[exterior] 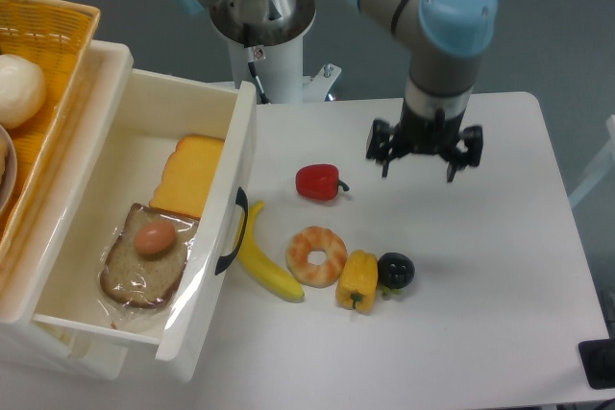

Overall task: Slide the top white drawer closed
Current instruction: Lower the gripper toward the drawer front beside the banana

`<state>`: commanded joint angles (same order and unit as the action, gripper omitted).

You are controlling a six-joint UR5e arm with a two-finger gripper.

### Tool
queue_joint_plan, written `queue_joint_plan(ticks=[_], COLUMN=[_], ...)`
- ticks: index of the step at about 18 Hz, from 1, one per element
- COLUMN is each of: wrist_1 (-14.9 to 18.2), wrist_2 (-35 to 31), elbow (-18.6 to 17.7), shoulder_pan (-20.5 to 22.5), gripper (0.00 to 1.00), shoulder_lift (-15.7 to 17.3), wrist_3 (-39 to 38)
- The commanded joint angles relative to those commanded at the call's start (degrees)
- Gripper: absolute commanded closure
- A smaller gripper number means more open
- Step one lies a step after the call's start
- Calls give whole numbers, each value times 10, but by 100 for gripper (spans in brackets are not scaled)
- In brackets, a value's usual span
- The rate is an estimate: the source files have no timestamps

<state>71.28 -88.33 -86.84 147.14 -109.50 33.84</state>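
the top white drawer (154,237) stands pulled out; the open hand (419,170) hangs above the table (500,237).

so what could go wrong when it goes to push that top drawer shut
1. The banana lies against the front of the top white drawer, close to its black handle; a low approach by the gripper could catch or drag it.
2. The gripper hangs open over the table on the far side of the red pepper and the donut, so a straight sweep toward the drawer front may knock them.
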Motion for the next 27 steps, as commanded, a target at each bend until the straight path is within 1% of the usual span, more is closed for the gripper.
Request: queue_joint_plan(ticks=[3, 7, 9, 13, 16, 23, 27], wrist_1=[-23, -25, -24, -24, -23, -21, -19], wrist_2=[2, 9, 44, 99, 128, 131, 131], elbow=[0, 1, 2, 0, 0, -9, -11], shoulder_pan=[-16, -20, -22, -24, -29, -54, -60], gripper=[0, 0, 0, 0, 0, 0, 0], shoulder_lift=[-12, -32, -40, -48, -52, -61, -66], wrist_3=[-5, -4, -11, -51, -52, -54, -53])
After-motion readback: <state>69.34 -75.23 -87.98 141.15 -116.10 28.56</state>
